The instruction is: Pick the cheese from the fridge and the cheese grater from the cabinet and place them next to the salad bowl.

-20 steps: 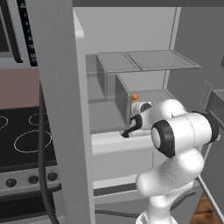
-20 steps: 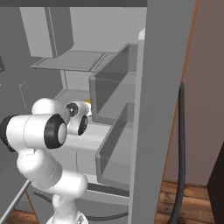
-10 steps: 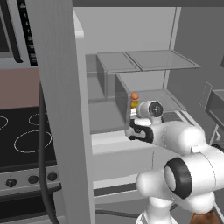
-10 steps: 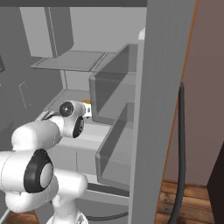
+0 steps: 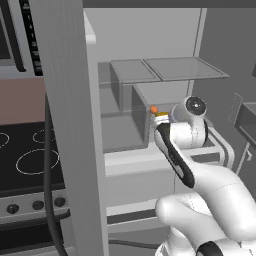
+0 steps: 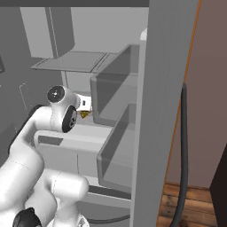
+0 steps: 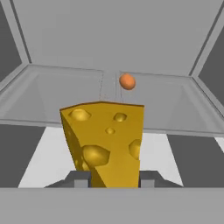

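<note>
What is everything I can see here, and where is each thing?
cheese: one, yellow-orange with holes, held between the fingers inside the fridge
small ball: one, orange, on the fridge floor beyond the cheese
fridge: one, grey-white, door open, pale inside
glass shelves: two side by side, clear grey, upper part of the fridge
fridge door: one, thick grey, standing open at the left of the left base view
stove: one, black top with ring marks and knobs below, left of the fridge
cable: one, dark, hanging beside the fridge
wooden floor: brown, low in the right base view
arm: one, white with dark joints, reaching into the fridge
fingers: two, dark, closed on the cheese
</note>
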{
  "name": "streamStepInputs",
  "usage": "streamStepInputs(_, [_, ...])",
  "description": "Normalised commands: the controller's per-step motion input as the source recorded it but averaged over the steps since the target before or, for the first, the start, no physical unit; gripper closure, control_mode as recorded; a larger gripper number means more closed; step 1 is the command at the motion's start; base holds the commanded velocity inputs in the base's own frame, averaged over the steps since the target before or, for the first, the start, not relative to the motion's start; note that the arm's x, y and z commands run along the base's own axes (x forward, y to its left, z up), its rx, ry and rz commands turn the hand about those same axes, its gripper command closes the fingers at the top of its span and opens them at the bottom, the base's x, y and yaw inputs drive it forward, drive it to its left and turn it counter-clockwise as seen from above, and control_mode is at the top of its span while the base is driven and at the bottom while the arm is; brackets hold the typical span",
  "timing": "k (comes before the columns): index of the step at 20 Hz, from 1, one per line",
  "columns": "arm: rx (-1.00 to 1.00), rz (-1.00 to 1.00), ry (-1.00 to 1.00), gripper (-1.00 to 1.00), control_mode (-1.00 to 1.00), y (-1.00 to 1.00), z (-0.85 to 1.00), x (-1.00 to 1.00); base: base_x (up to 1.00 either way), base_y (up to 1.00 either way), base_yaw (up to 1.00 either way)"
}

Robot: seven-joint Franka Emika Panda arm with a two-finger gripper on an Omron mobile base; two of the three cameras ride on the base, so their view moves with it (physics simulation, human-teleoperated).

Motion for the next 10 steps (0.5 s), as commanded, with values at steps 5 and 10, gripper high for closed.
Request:
streamStepInputs(5, [0.00,-0.02,-0.10,1.00,-1.00,0.00,0.35,-0.97,0.00,0.00,0.00])
streamStepInputs(10, [0.00,0.00,-0.12,1.00,-1.00,0.00,0.34,-0.81,0.00,0.00,0.00])
